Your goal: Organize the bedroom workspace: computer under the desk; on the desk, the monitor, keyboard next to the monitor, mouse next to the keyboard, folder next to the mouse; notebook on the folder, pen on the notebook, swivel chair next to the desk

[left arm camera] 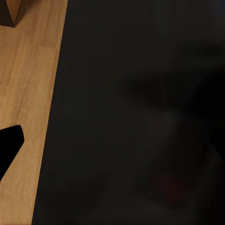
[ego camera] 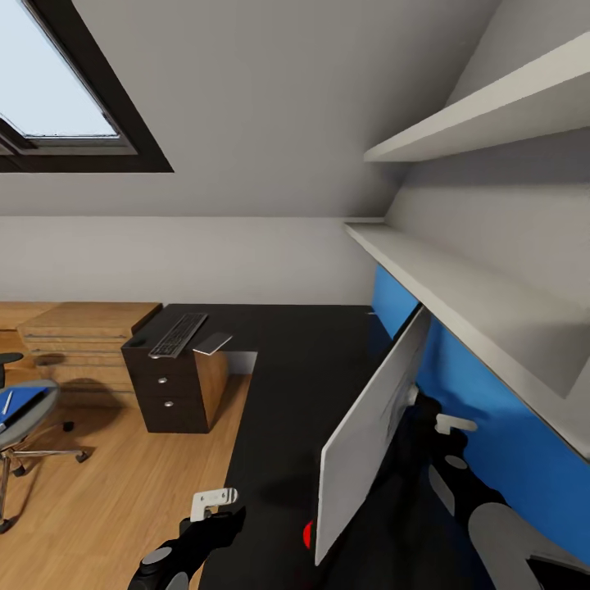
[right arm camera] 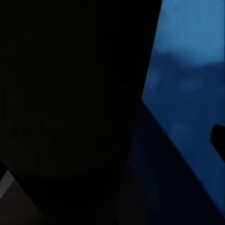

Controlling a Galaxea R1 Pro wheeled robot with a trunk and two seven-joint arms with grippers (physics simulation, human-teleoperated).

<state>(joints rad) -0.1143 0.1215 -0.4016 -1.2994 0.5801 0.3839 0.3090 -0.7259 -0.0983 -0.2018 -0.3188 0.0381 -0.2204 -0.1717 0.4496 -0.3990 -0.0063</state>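
Observation:
The monitor (ego camera: 373, 434) stands tilted on the black desk (ego camera: 295, 369), its pale grey back towards me and a red dot at its low corner. My right gripper (ego camera: 455, 424) is open behind it, beside the blue back panel (right arm camera: 187, 70). My left gripper (ego camera: 215, 498) hovers open over the desk's front left edge. The keyboard (ego camera: 178, 334) and the greyish notebook (ego camera: 212, 342) lie at the desk's far left end. The swivel chair (ego camera: 33, 414) at the far left carries the blue folder (ego camera: 18, 407). The mouse is at the keyboard's left end and the pen on the folder; the computer is out of view.
A black drawer unit (ego camera: 168, 397) stands under the keyboard end. Light wooden cabinets (ego camera: 82, 328) line the far wall. Two white shelves (ego camera: 459, 287) hang over the desk's right side. Wooden floor (ego camera: 106, 492) lies left of the desk.

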